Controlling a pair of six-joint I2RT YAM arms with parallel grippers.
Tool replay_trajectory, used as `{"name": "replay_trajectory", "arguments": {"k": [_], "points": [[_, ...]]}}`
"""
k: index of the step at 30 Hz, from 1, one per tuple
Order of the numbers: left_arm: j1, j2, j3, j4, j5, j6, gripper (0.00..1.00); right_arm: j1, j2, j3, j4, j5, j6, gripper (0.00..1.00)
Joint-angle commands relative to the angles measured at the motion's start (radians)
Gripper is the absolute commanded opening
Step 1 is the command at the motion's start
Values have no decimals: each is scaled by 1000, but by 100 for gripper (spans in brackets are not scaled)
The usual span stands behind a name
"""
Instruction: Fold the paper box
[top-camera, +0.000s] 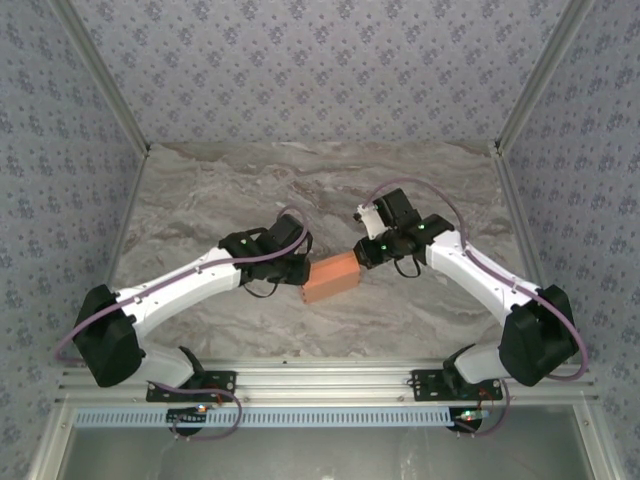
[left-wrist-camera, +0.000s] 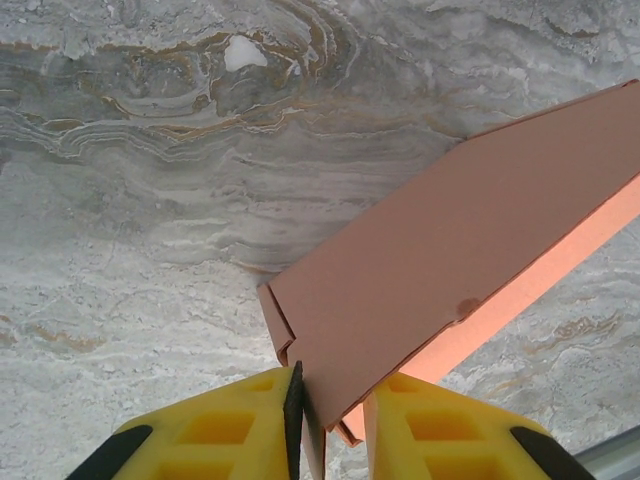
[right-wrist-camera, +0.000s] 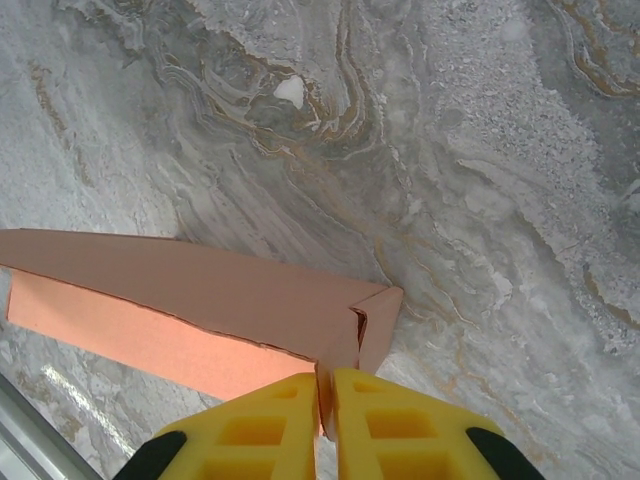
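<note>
The small flat paper box (top-camera: 331, 277) of orange-salmon thin card is about in the middle of the grey marbled table surface (top-camera: 200, 200), a little toward its near edge, between the two arms; whether it rests on the surface or hangs just above it, I cannot tell. The left gripper (top-camera: 298, 272) is at the left end of the box; in the left wrist view its yellow fingers (left-wrist-camera: 230, 425) stand narrow, with an end flap loose in the gap between them. The right gripper (top-camera: 366, 252) has the opposite end; in the right wrist view its fingers are almost together, closed on the thin edge of the end flap there.

The body looks already formed into a shallow rectangle, with one long seam slightly open; so I judge that the step in hand is the closing of the ends. The next move probably calls for one gripper to hold steady while the other presses its flap inward, gently, because such thin card creases easily.
</note>
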Motion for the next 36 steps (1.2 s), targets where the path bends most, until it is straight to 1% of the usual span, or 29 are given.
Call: {"name": "replay_trajectory", "arguments": {"k": [1, 6, 8, 14, 17, 22, 25, 27, 29, 34, 36], "points": [[-2, 11, 36, -57, -39, -7, 23, 26, -31, 21, -2, 78, 81, 11], [7, 9, 41, -73, -39, -20, 24, 62, -68, -1, 3, 174, 153, 10], [9, -1, 35, -74, -39, -24, 24, 83, -95, -24, 4, 236, 184, 8], [15, -22, 16, -90, -30, -28, 27, 138, -186, -119, 89, 378, 317, 6], [29, -28, 14, -98, -49, -10, 27, 149, -206, -142, 101, 394, 333, 6], [81, -52, 38, -107, -55, 40, 27, 155, -194, -139, 73, 410, 337, 7], [92, -83, 35, -59, -14, 67, 30, 157, -191, -145, 70, 418, 359, 7], [92, -89, 14, 5, 62, 107, 33, 158, -191, -148, 69, 427, 371, 7], [93, -81, 4, 54, 102, 128, 33, 159, -191, -149, 66, 436, 384, 7], [94, -35, 18, 65, 102, 155, 33, 159, -186, -147, 53, 449, 419, 7], [94, -11, 29, 72, 120, 166, 33, 160, -182, -143, 47, 458, 439, 7]]}}
